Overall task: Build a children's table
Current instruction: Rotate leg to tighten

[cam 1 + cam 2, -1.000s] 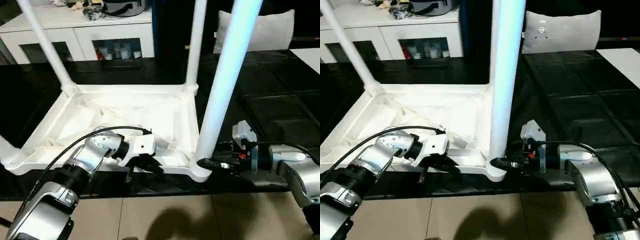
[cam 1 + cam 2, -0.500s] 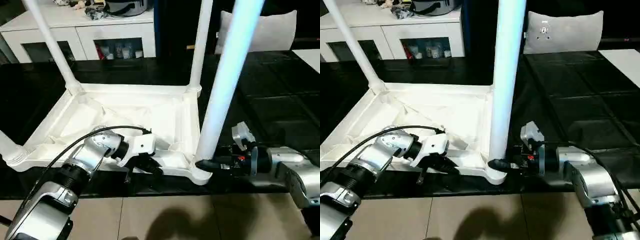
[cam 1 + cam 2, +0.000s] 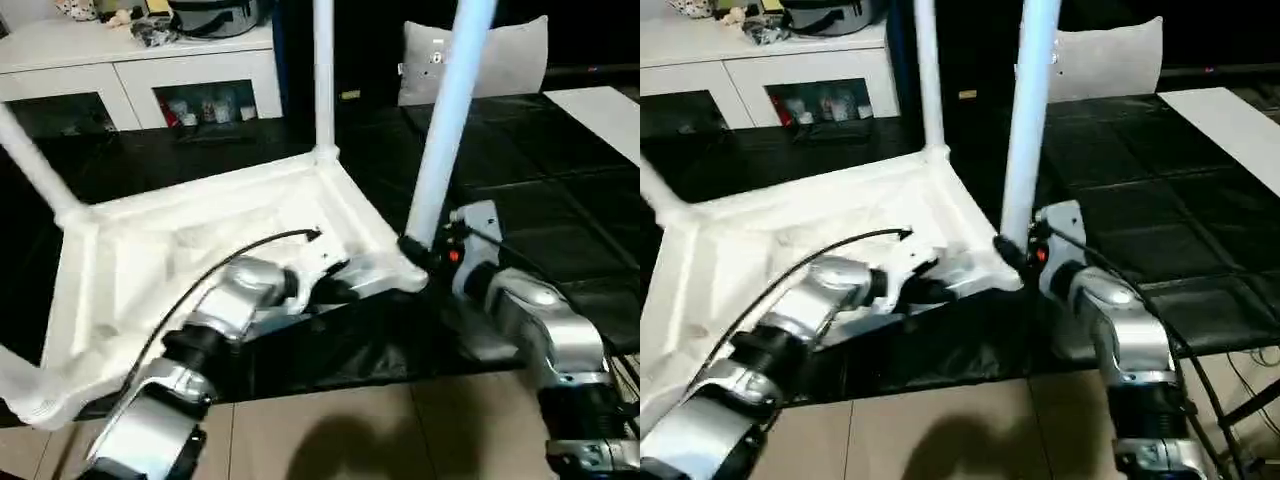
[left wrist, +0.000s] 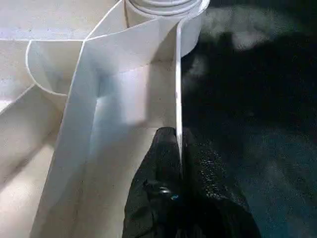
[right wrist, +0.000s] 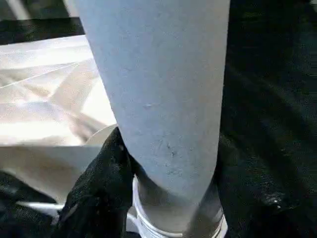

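The children's table lay upside down on the black-covered work table, with its legs sticking up. The left gripper was pressed together on the thin side wall of the table top, near the front right corner. The right gripper was wrapped around the bottom of the leg at that same corner, one black finger on each side. A white cabinet with glass doors stood at the back.
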